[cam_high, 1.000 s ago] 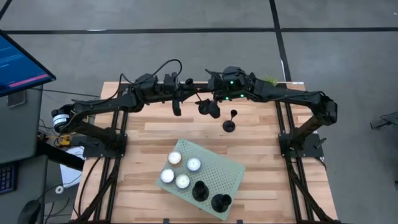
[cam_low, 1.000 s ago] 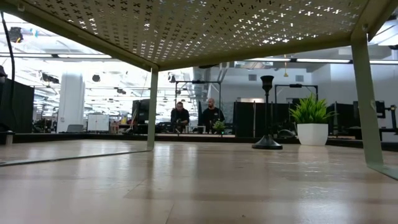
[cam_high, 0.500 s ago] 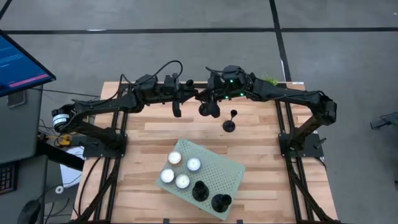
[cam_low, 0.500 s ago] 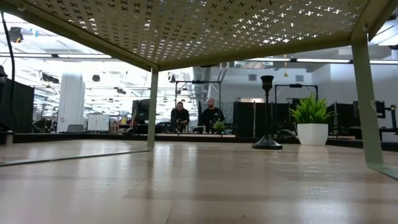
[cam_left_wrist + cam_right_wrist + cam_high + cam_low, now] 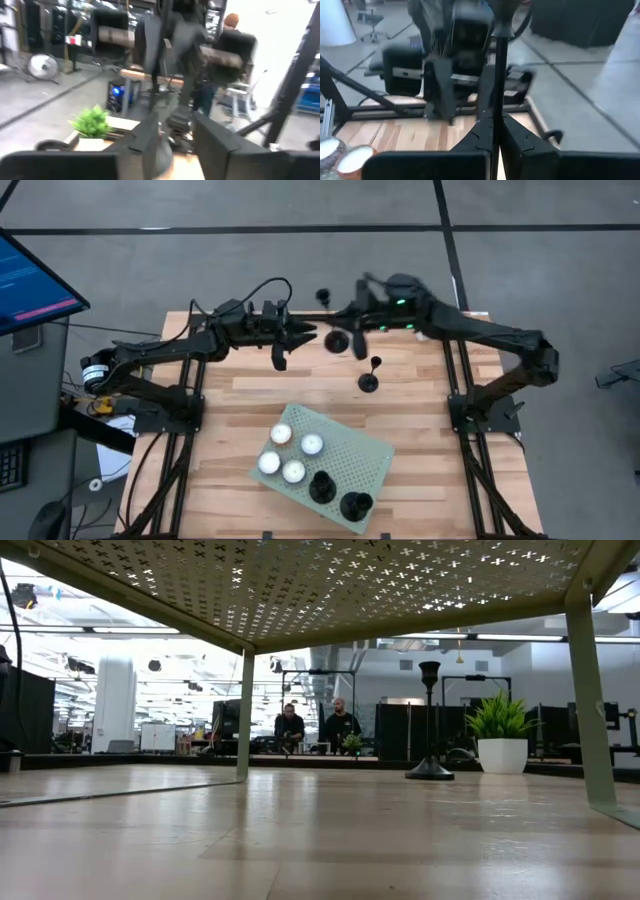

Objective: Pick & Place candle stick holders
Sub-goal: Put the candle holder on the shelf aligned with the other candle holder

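Observation:
One black candle stick holder [image 5: 337, 340] hangs in the air over the table's far middle, with my right gripper [image 5: 352, 325] shut on it. My left gripper [image 5: 308, 333] stands open just left of it, level, pointing toward the table's right. In the left wrist view its fingers [image 5: 145, 137] are apart. A second holder [image 5: 369, 380] stands upright by its round base on the wood, also seen in the low view [image 5: 430, 720]. Two more holders [image 5: 322, 487] stand on the green perforated rack [image 5: 365, 450]. My right gripper pinches the holder's thin stem [image 5: 496, 107] between its two shut fingers. The fingers come roughly level from the table's right. The stem runs on past the fingertips to a wider end [image 5: 502, 22], and the holder is clear of the table.
Several white tealight candles [image 5: 290, 452] sit on the rack's left half. A potted green plant [image 5: 500, 735] stands at the table's far right corner. People sit in the room beyond the table [image 5: 315, 728]. Bare wood lies left and right of the rack.
My right gripper has shut on the holder's stem, and my left gripper has opened and let go of it. The right gripper is still over the table's far middle with the holder. The left arm has stayed in place.

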Available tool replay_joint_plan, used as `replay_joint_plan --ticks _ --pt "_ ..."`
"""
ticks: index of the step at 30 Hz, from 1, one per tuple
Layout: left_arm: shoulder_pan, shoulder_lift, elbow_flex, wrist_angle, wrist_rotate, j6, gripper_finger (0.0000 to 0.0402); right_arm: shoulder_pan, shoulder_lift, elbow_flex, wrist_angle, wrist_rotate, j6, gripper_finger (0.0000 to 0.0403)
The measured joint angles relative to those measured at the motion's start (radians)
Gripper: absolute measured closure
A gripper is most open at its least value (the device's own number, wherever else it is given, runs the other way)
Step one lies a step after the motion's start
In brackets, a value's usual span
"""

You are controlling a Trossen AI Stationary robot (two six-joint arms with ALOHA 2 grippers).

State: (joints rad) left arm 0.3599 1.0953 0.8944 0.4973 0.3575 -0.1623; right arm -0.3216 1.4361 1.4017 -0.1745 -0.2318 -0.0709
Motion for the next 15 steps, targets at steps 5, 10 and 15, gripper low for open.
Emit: replay_joint_plan --ticks 5,10,15 --pt "-0.021 -0.030 -0.002 0.005 0.014 -0.059 0.0227 -0.022 -0.141 0.000 -0.048 0.002 -0.008 0.0401" --pt "-0.029 -0.075 -0.002 -0.003 0.007 -0.127 0.0195 0.034 -0.289 -0.066 -0.067 0.006 -0.008 0.0401" --pt "-0.029 -0.154 -0.002 0.003 -0.054 -0.150 0.0201 0.146 -0.484 -0.283 0.044 0.067 0.054 0.0402"
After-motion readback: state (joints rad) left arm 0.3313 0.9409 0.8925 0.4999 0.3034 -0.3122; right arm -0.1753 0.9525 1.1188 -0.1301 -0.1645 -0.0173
